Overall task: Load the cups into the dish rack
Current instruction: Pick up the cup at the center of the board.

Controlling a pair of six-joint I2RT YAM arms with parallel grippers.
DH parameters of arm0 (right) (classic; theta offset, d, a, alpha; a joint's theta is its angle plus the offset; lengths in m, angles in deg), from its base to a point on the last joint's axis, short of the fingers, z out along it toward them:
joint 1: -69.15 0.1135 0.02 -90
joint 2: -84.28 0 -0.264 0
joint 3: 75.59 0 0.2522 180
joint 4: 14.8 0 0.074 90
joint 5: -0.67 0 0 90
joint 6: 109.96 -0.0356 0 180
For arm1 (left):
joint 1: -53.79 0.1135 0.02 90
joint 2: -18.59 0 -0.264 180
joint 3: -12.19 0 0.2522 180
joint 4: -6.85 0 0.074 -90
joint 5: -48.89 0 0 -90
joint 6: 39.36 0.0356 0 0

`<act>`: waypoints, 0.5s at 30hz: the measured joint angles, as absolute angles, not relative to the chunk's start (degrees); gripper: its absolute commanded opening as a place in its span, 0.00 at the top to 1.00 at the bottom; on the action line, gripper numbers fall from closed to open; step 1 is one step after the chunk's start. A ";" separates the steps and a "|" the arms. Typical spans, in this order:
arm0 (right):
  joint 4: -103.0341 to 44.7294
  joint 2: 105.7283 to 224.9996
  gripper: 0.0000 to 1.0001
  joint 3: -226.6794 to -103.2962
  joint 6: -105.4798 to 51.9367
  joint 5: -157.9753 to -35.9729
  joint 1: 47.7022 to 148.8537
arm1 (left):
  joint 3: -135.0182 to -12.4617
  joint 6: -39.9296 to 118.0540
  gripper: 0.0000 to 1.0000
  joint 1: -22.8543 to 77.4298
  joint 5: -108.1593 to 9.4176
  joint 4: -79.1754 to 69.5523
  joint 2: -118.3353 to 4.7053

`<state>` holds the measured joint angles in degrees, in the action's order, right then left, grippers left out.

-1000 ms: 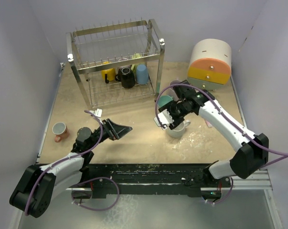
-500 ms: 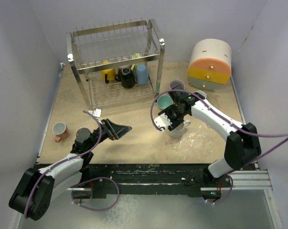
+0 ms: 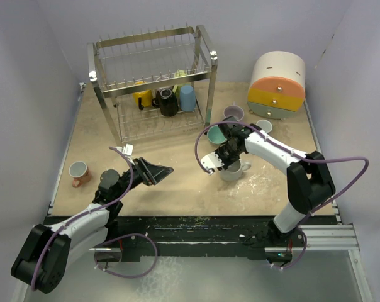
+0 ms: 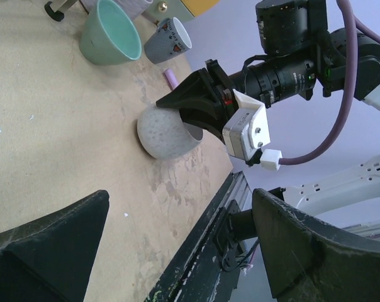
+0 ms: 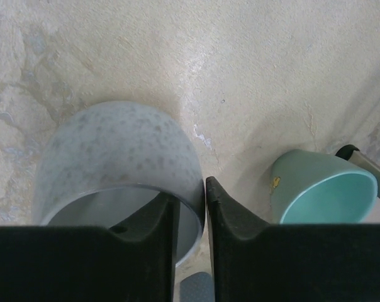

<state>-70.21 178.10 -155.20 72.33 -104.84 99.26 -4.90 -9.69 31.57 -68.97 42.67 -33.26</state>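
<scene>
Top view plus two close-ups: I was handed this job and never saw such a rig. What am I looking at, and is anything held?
The top view looks down from behind two robot arms bolted to the table. Each close-up comes from a camera on one wrist; the black wedges are that arm's own fingers. The right gripper pinches the wall of a grey mug, one finger inside, one outside. The left gripper is open and empty. A teal mug is beside the grey one, a pink mug far left, and more mugs sit in the dish rack.
</scene>
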 measured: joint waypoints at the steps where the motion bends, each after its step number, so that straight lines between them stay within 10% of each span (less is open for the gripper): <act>1: -69.99 178.30 0.92 -155.20 72.03 -104.86 99.26 | -4.90 -9.69 0.03 31.57 -68.97 42.69 -33.33; 15: -68.33 177.40 1.00 -155.22 63.74 -108.58 98.84 | -4.86 -9.76 0.03 31.57 -69.01 42.75 -33.24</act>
